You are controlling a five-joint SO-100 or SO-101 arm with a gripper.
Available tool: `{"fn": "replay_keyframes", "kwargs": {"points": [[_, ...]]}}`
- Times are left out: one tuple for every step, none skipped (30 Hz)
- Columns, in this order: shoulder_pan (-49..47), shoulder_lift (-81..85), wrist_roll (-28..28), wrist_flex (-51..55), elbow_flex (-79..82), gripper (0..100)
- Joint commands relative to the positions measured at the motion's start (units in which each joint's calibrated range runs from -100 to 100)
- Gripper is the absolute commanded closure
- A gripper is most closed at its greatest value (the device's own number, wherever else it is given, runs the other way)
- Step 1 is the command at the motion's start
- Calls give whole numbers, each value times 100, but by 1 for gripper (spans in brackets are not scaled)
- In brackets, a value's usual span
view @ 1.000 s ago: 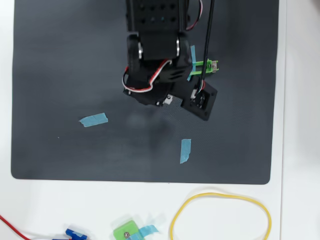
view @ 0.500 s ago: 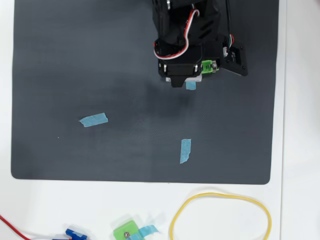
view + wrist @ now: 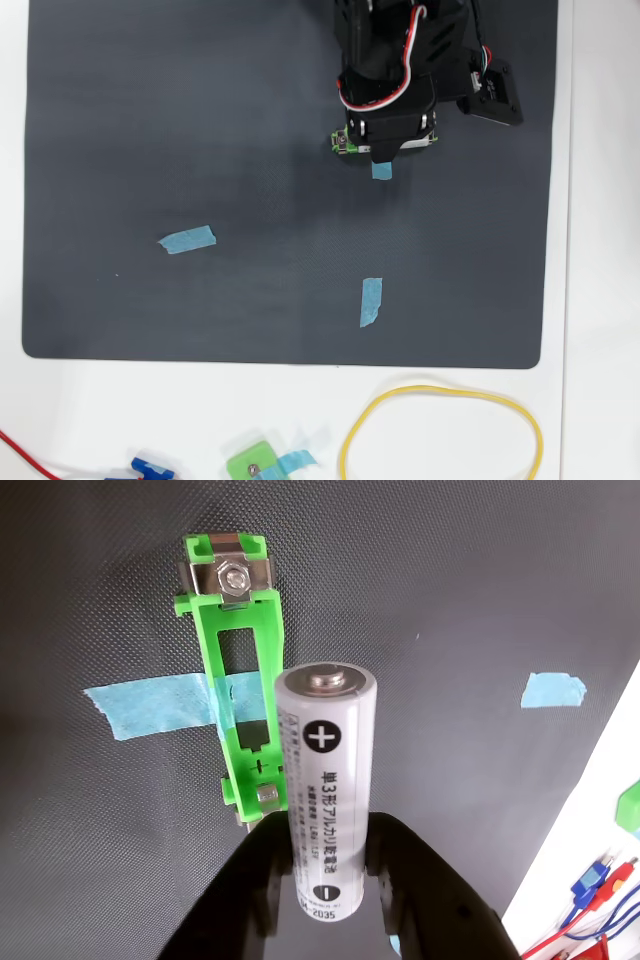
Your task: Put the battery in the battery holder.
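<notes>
In the wrist view my gripper (image 3: pixel 322 875) is shut on the battery (image 3: pixel 325 770), a white cylinder with grey print, its plus end pointing away from the fingers. The battery hangs just right of the battery holder (image 3: pixel 240 670) and overlaps its near end. The holder is a long bright-green frame, empty, with a metal contact at each end, fixed to the mat by blue tape (image 3: pixel 150 707). In the overhead view my arm (image 3: pixel 400 80) hides most of the gripper and the battery. The holder's left end (image 3: pixel 342 143) sticks out from under it.
The dark mat (image 3: pixel 150 120) lies on a white table. Loose blue tape strips (image 3: pixel 187 239) (image 3: pixel 371 301) are stuck to it. In front of the mat lie a yellow loop (image 3: pixel 440 430), a small squarish green piece (image 3: pixel 252 463) and coloured wires (image 3: pixel 150 467).
The arm has swung right and toward the top of the overhead view, over the holder. The holder's right end is now mostly covered and its left end shows.
</notes>
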State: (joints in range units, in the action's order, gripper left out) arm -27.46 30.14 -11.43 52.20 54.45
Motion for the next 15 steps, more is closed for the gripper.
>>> {"fn": "replay_keyframes", "kwargs": {"points": [[11, 87, -31, -54, -26, 100], [0, 78, -31, -54, -26, 100], [-20, 78, -31, -54, -26, 100], [-41, 70, -31, -54, -26, 100], [-51, 70, -31, -36, -26, 100], [-62, 70, -31, -36, -26, 100], [-62, 70, -31, -36, -26, 100], [-62, 61, -31, -36, -26, 100], [-62, 61, -31, -36, -26, 100], [-62, 61, -31, -36, -26, 100], [-62, 61, -31, -36, -26, 100], [-72, 53, -31, -36, -26, 100], [-72, 53, -31, -36, -26, 100], [-72, 53, -31, -36, -26, 100], [-103, 53, -31, -36, -26, 100]]}}
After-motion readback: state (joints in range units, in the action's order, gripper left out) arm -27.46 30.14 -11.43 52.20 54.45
